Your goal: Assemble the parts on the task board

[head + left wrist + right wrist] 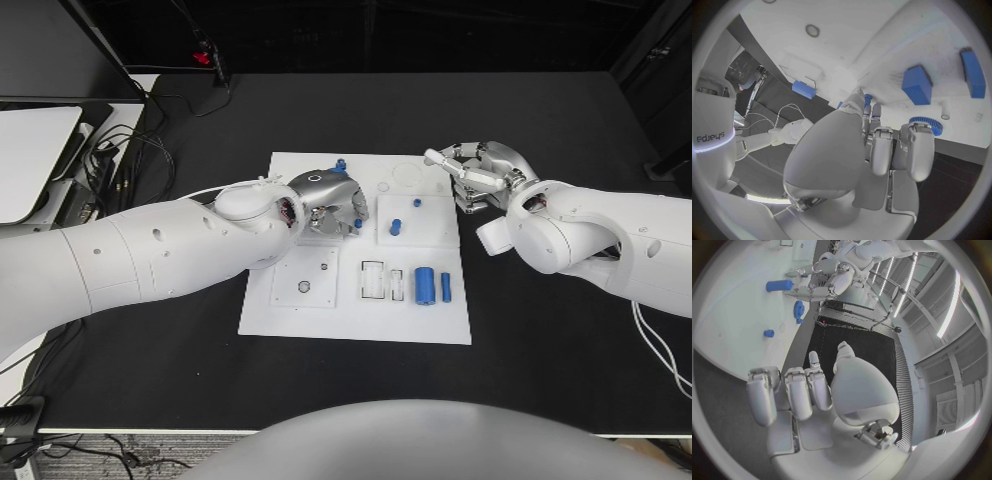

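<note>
Head view: my left hand (329,200) holds a small blue part over the task board (361,320), right hand (483,175) open beside; next, I'd place that part.

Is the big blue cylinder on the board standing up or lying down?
Lying down. The blue cylinder rests on its side on the task board, its long side showing, beside a thinner blue pin.

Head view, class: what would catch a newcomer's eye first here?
The white task board in the middle of the black table, with a big blue cylinder standing out near its front. Then the two silver robot hands: the left robot hand over the board's middle, the right robot hand at its far right corner.
</note>
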Controlling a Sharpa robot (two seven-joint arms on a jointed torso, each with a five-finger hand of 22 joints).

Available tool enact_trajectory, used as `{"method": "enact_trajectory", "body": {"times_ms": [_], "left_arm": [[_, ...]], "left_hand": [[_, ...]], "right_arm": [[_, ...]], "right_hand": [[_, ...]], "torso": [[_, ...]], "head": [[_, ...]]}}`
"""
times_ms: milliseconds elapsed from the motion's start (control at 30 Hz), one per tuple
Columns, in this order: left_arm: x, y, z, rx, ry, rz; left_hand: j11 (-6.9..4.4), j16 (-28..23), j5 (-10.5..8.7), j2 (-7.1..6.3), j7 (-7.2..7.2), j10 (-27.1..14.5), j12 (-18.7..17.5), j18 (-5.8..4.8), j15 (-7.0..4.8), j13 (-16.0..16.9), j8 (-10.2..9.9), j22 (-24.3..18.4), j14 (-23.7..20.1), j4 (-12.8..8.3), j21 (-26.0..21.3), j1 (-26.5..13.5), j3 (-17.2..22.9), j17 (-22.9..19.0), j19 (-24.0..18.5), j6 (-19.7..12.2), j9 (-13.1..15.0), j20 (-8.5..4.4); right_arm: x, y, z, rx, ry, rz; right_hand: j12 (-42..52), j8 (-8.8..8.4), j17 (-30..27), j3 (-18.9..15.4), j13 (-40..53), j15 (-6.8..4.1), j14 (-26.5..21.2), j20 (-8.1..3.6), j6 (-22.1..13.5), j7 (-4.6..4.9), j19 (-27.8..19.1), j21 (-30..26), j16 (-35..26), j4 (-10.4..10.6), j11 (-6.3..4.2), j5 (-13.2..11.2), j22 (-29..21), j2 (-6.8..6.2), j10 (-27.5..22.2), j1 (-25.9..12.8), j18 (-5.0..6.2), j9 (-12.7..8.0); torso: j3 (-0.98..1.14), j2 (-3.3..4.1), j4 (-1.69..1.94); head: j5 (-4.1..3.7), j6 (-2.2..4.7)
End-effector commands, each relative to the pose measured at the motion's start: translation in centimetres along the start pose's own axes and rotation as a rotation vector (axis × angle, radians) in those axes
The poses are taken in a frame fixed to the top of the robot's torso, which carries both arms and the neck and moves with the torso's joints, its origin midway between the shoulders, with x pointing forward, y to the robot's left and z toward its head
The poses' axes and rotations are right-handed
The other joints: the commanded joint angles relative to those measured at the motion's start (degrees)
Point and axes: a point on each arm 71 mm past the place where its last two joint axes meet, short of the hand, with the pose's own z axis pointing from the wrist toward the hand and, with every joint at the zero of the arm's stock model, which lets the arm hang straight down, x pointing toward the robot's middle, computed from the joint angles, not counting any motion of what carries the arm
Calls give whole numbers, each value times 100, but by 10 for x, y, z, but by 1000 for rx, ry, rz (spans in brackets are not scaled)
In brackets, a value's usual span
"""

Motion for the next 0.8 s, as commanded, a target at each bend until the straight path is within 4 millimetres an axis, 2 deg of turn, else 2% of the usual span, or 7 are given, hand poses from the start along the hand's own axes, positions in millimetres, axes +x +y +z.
{"method": "enact_trajectory", "body": {"times_ms": [33,467,800], "left_arm": [[1,-3,1,15,15,32],[1,-6,1,37,14,78],[1,-5,2,22,18,80]], "left_hand": [[-10,11,-21,30,2,92,-36,58,-52,-6,27,1327,532,5,24,52,54,1316,229,52,2,-33],[-65,25,-27,110,-52,463,-263,48,-94,-12,35,1340,547,10,57,67,185,1359,254,250,-1,-65],[-78,32,-26,108,-62,636,-460,41,-107,-13,-11,1349,555,6,81,103,289,1380,271,297,-19,-84]], "right_arm": [[1,1,0,-9,10,0],[1,1,1,-10,10,0],[1,1,0,-9,10,1]], "right_hand": [[15,18,1509,-41,1508,16,605,17,-7,260,624,17,14,2,12,21,1510,26,607,16,-40,-5],[15,18,1509,-41,1508,16,605,17,-7,260,624,17,14,2,12,21,1510,26,607,16,-40,-5],[15,18,1509,-41,1508,16,605,17,-7,260,624,17,14,2,12,21,1510,26,607,16,-40,-5]], "torso": [[-2,0,2],[-1,2,2],[1,3,8]], "head": [[0,0],[-2,0],[-1,0]]}}
